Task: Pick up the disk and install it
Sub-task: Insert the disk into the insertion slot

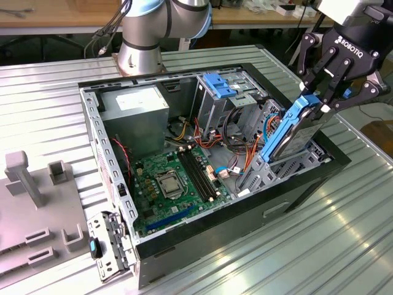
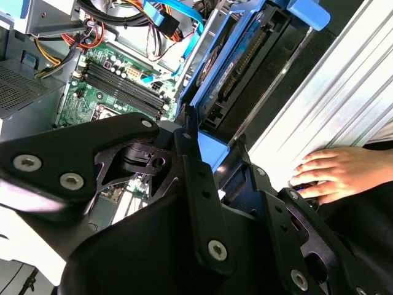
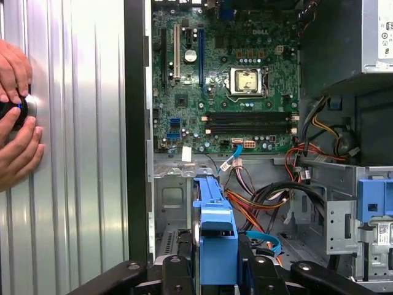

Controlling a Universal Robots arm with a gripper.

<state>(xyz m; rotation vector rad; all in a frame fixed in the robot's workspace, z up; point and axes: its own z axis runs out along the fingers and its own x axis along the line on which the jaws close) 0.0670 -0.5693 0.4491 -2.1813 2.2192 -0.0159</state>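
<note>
1. Over the drive-bay end of the computer case (image 1: 215,232), the tool (image 1: 322,99) is clamped on the upper end of the disk (image 1: 293,126). Its black fingers pinch the blue carrier frame, so the pick-up part of the job is done.
2. At that end of the case the disk hangs tilted rather than flat. Its gripped end stands clear above the case rim, and its lower end dips inside toward the grey metal bay (image 1: 310,158).
3. Installing looks begun but not finished. Most of the disk's length is outside the case, and it is not lying seated in the bay. I cannot tell whether its lower edge already touches the bay's rails.
4. Seen from the first wrist view, the blue end tab (image 3: 218,236) sits between the fingers and the disk points down into the case. A bundle of orange and red cables (image 3: 258,206) lies inside the case, near the disk.
5. Deeper inside the case, the motherboard (image 1: 166,184), the grey power supply box (image 1: 135,114) and the light-blue bracket (image 1: 221,85) lie apart from the disk. Nothing is touching them.
6. Outside the case, on the bench (image 1: 307,246) beside its black wall, a person's hand (image 3: 15,126) rests on a small dark object, well apart from the tool.
</note>
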